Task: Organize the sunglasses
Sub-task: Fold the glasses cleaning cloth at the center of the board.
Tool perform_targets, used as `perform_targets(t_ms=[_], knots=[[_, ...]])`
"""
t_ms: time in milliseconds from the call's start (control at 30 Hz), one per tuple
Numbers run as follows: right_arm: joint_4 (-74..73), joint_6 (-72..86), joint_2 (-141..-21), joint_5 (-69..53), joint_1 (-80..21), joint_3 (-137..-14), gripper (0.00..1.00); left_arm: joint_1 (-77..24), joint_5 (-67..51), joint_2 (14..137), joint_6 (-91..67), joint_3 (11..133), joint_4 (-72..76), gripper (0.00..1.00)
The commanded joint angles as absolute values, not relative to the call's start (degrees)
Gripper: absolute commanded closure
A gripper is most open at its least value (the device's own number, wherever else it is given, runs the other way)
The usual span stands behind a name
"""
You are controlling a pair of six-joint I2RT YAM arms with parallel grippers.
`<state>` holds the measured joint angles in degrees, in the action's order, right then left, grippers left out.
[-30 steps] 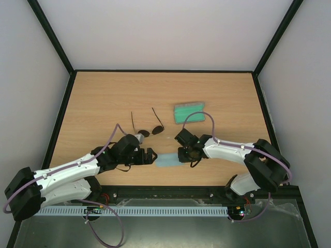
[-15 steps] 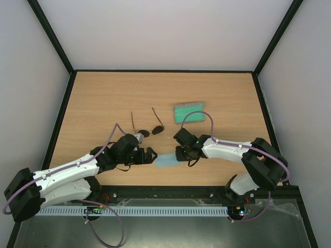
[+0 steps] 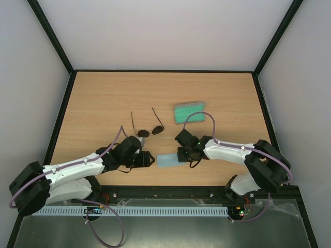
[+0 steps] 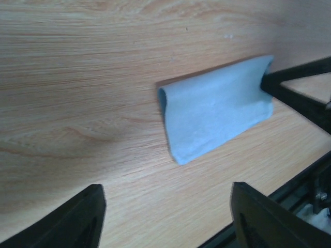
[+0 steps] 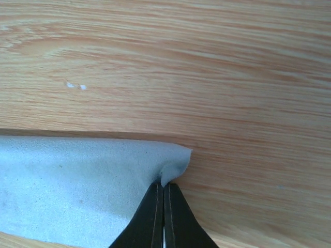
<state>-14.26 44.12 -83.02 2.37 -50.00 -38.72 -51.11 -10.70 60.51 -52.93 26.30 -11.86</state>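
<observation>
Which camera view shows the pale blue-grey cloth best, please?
The left wrist view: the pale blue-grey cloth lies nearly whole in mid-frame, its folded edge plain. The right wrist view shows only one corner, pinched in the shut right claw. The top external view shows it only small.

Light wood-grain counter (image 3: 103, 98), black-edged. Lying on it: sunglasses (image 3: 150, 132) near centre, lenses toward front, temple arms spread toward far side; green rectangular case (image 3: 189, 112) near, to their right; blue-grey cloth (image 3: 166, 160), folded over, near front edge.
</observation>
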Motion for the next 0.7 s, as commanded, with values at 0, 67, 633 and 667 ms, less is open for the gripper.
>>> perform_targets(t_ms=[0,67,633,667], knots=[[-18.96,45.66,-80.71,4.55,-50.35,-36.89,0.99,-51.61,-11.38,63.82,-52.84,26.06,-8.86,0.43],[-18.39,46.15,-80.16,4.16,-50.4,-36.24,0.99,-52.39,-10.41,66.09,-52.58,27.14,-8.77,0.54],[-14.24,47.7,-79.44,2.24,-50.37,-33.24,0.99,-59.27,-0.58,81.48,-51.77,37.52,-12.6,0.61],[-14.16,47.64,-79.26,2.16,-50.43,-33.23,0.99,-59.54,-0.09,82.04,-51.68,37.8,-12.87,0.61]])
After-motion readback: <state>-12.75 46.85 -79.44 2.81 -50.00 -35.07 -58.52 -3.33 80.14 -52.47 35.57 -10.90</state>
